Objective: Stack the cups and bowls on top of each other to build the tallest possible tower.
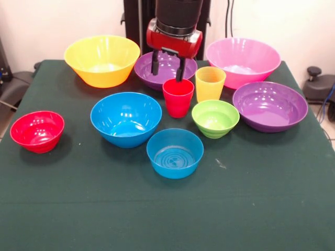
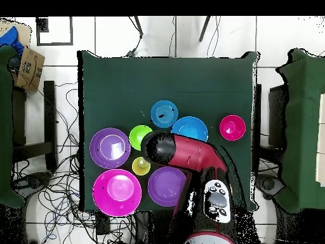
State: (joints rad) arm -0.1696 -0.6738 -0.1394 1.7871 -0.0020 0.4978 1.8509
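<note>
No tower exists yet: every piece stands singly, upright and empty on the worktop (image 1: 63,209), so all stacking remains. The yellow bowl (image 1: 102,60), pink bowl (image 1: 243,60) and a purple bowl (image 1: 165,67) line the far edge; the second purple bowl (image 1: 270,106), medium blue bowl (image 1: 126,118), small blue bowl (image 1: 175,152), green bowl (image 1: 215,118), red bowl (image 1: 37,130), yellow cup (image 1: 210,83) and red cup (image 1: 178,97) sit mid-worktop. The pincer (image 1: 167,68) hangs spread just above the red cup's far rim, pinching nothing.
</note>
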